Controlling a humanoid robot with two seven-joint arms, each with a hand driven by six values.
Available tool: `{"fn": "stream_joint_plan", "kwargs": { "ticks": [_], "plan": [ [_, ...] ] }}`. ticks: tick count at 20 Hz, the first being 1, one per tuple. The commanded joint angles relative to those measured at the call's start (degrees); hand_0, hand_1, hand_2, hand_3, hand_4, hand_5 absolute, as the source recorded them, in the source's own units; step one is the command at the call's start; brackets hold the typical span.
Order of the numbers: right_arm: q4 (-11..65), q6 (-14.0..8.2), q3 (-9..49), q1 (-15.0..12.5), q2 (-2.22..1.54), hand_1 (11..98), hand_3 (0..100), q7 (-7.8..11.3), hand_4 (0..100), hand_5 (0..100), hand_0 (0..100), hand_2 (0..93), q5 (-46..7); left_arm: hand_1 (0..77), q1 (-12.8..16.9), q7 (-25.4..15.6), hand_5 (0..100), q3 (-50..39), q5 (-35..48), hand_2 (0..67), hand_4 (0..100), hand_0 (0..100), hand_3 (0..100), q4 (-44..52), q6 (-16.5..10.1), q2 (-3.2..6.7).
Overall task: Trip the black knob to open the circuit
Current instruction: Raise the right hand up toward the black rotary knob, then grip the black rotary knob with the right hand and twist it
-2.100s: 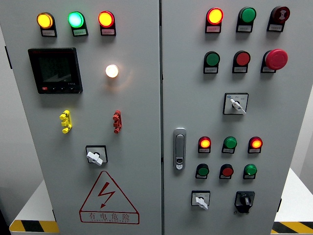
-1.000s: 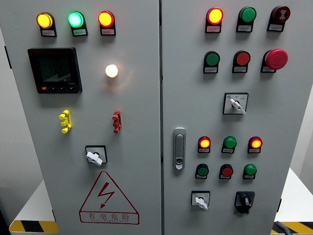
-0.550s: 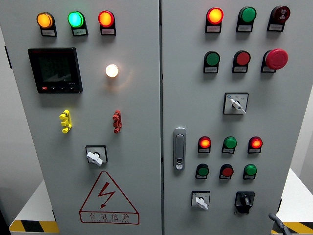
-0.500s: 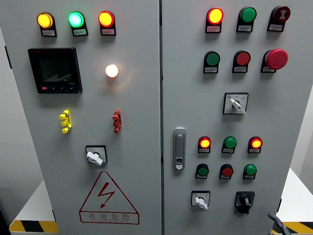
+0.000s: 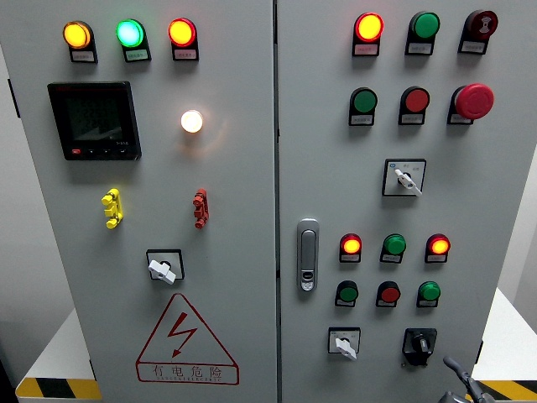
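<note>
Head view, nearest first. Right hand (image 5: 460, 382) enters at the bottom edge, lower right; only dark fingertips and a short grey stretch show, so I cannot tell whether it is released or clenched. It grasps nothing visible. It sits just below and to the right of the black knob (image 5: 419, 343), apart from it, no contact. Left hand is out of view.

Black knob: bottom row of the right cabinet door (image 5: 495, 193), rightmost of two selectors, pointer roughly upright. Beside it on the left, a white-handled selector (image 5: 344, 342), handle tilted down to the right.

Above that row: three small buttons, green (image 5: 347, 292), red (image 5: 388, 292), green (image 5: 429, 291). Next row up: three indicator lamps, red lit (image 5: 351, 245), green unlit (image 5: 394, 244), red lit (image 5: 438, 245). Chrome door latch (image 5: 308, 254) at the door's left edge, level with those lamps.

Mid door: another white-handled selector switch (image 5: 404, 177). Higher: green button (image 5: 364, 102), red button (image 5: 416, 101), red mushroom stop button (image 5: 474, 101). Top row: red lamp lit (image 5: 368, 27), green lamp dark (image 5: 425, 25), dark red buzzer (image 5: 481, 23).

Left cabinet door (image 5: 235, 193): warning triangle with lightning bolt (image 5: 186, 340) at the bottom, white selector (image 5: 164, 266) above it, yellow (image 5: 112, 208) and red (image 5: 200, 208) terminals, digital meter (image 5: 94, 120), white lit lamp (image 5: 191, 121). Top row: amber (image 5: 75, 34), green (image 5: 129, 33) and red-amber (image 5: 182, 32) lamps, all lit.
</note>
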Motion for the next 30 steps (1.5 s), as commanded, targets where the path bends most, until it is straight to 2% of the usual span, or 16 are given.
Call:
{"fn": "stream_joint_plan", "kwargs": {
  "ticks": [1,2,5,13,14,15,18,20,27,28,30],
  "plan": [
    [-0.3,0.0,-0.4,0.4,0.01,79.5,84,-0.23,96,100,100,0.0,0.0,0.0,0.1,0.0,9,0.0,0.0,19.5,10,0,26,0.0,0.0,0.00],
    [-0.5,0.0,-0.6,0.4,0.09,79.5,84,-0.23,96,100,100,0.0,0.0,0.0,0.1,0.0,9,0.0,0.0,19.5,10,0,26,0.0,0.0,0.00],
    [-1.0,0.0,-0.9,0.5,0.01,79.4,84,-0.23,96,100,100,0.0,0.0,0.0,0.0,0.0,9,0.0,0.0,19.5,10,0,26,0.0,0.0,0.00],
    [-2.7,0.0,-1.5,2.1,0.09,78.3,84,-0.23,96,100,100,0.0,0.0,0.0,0.1,0.0,9,0.0,0.0,19.5,10,0,26,0.0,0.0,0.00],
    [-2.8,0.0,-1.6,2.3,0.01,78.1,84,-0.23,96,100,100,0.0,0.0,0.0,0.1,0.0,9,0.0,0.0,19.5,10,0,26,0.0,0.0,0.00],
    [-2.9,0.1,-1.7,2.5,0.09,78.0,84,-0.23,96,100,100,0.0,0.0,0.0,0.1,0.0,9,0.0,0.0,19.5,10,0,26,0.0,0.0,0.00],
    [-3.1,0.0,-2.1,2.6,0.01,77.7,84,-0.49,96,100,100,0.0,0.0,0.0,0.1,0.0,9,0.0,0.0,19.5,10,0,26,0.0,0.0,0.00],
    [-3.1,0.0,-2.4,2.7,0.09,77.5,84,-0.49,96,100,100,0.0,0.0,0.0,0.1,0.0,9,0.0,0.0,19.5,10,0,26,0.0,0.0,0.00],
    [-3.1,0.1,-2.9,3.3,0.01,77.4,84,-0.67,96,100,100,0.0,0.0,0.0,0.0,0.0,9,0.0,0.0,19.5,10,0,26,0.0,0.0,0.00],
    [-3.1,0.1,-3.1,3.3,0.09,77.3,84,-0.67,96,100,100,0.0,0.0,0.0,0.0,0.0,9,0.0,0.0,19.5,10,0,26,0.0,0.0,0.00],
    [-3.0,0.1,-3.3,3.3,0.09,77.2,84,-1.37,96,100,100,0.0,0.0,0.0,0.1,0.0,9,0.0,0.0,19.5,10,0,26,0.0,0.0,0.00]
  ]
}}
